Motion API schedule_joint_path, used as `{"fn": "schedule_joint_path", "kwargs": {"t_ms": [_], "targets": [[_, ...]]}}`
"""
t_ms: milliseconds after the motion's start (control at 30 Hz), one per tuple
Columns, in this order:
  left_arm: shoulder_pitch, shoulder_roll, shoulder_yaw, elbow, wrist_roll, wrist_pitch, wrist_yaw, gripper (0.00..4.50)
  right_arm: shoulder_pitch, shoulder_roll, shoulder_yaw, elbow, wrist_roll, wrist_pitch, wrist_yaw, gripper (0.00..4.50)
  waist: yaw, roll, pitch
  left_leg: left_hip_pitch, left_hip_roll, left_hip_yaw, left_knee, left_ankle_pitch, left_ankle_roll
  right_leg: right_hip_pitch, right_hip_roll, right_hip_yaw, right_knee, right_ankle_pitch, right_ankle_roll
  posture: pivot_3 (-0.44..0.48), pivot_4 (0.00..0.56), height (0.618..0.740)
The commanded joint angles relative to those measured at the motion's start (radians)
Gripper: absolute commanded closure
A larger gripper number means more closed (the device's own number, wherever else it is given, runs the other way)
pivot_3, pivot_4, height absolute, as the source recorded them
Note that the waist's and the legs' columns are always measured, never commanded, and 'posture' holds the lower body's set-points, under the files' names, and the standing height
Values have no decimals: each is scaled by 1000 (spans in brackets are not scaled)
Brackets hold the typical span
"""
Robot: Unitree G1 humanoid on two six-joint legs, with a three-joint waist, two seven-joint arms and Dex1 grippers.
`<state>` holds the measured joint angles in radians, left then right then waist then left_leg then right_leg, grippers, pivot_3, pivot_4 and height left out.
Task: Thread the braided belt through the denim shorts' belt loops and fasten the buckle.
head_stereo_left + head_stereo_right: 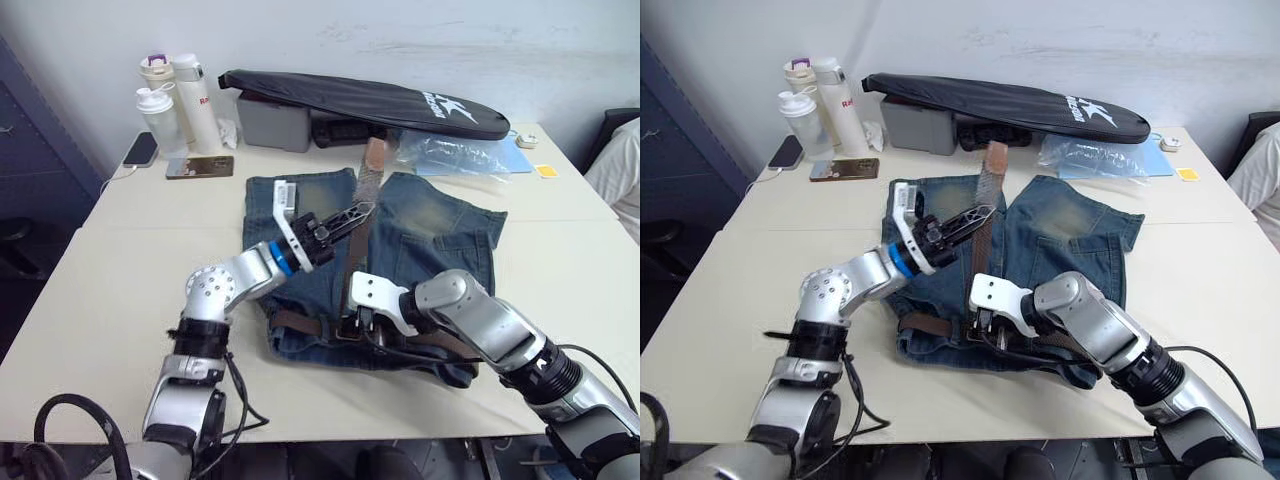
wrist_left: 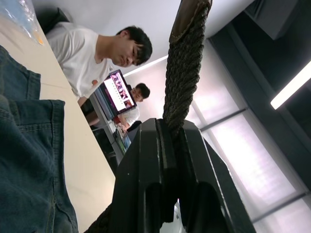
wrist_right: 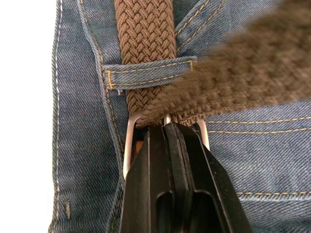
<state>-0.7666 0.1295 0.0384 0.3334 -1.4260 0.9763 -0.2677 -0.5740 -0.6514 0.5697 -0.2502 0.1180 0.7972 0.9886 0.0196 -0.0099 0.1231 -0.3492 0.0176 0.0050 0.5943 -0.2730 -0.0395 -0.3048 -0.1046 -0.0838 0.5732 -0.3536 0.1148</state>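
Left eye view: left gripper [image 1: 352,215] clamps braided belt [image 1: 362,215] running away lengthwise, right gripper [image 1: 358,322] clamps buckle [image 3: 165,131].

we see the buckle [image 3: 165,127] mostly covered by the right gripper [image 3: 167,127]; the braided belt [image 3: 252,68] blurs across the right wrist view.

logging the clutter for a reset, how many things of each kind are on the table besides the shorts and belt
bottles: 3
phones: 2
black racket cover: 1
grey box: 1
clear plastic bag: 1
yellow sticky note: 1
total: 9
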Motion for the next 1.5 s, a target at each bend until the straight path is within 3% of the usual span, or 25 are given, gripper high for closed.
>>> {"fn": "schedule_joint_path", "kwargs": {"t_ms": [33, 433, 767, 1133, 1333, 1500], "targets": [[-121, -50, 33, 40, 49, -26, -123, 4500, 163, -12, 228, 197, -130, 64, -41, 4489, 0, 0, 0, 0, 0, 1, 0, 0, 0, 0, 0, 0, 0, 0, 0, 0, 150, 740], [-382, -226, 57, 376, 300, -56, -374, 4500, 225, 30, 202, 232, -131, 100, -70, 4489, -4, -2, -2, 13, 7, 0, 0, -11, 4, 1, 4, 7, -7, 1, -3, 0, 150, 740], [-444, -262, 121, 461, 438, -53, -485, 4500, 219, 25, 220, 224, -152, 101, -82, 4489, -5, 0, -3, 14, 12, 0, 0, -14, 6, 0, 4, 8, -7, 2, -5, 0, 150, 740], [-296, -245, 190, 212, 403, 93, -446, 4500, 212, 90, 125, 323, -157, 57, -152, 4489, -24, 4, -1, 14, 13, -4, -1, -14, 6, -1, 5, 10, -7, 5, -8, 0, 150, 740], [-249, -208, 317, 150, 346, 134, -342, 4500, 223, 18, 77, 169, -112, 148, -100, 4489, -20, 6, 1, 14, 12, -5, -1, -14, 6, -2, 6, 13, -7, 6, -8, 0, 150, 740], [-260, -193, 415, 146, 300, 127, -276, 4500, 182, -11, 161, 101, -96, 288, -57, 4489, 8, 8, 6, 9, 8, -6, -1, -14, 6, -4, 1, 18, -8, 8, -5, 0, 150, 740]]}}
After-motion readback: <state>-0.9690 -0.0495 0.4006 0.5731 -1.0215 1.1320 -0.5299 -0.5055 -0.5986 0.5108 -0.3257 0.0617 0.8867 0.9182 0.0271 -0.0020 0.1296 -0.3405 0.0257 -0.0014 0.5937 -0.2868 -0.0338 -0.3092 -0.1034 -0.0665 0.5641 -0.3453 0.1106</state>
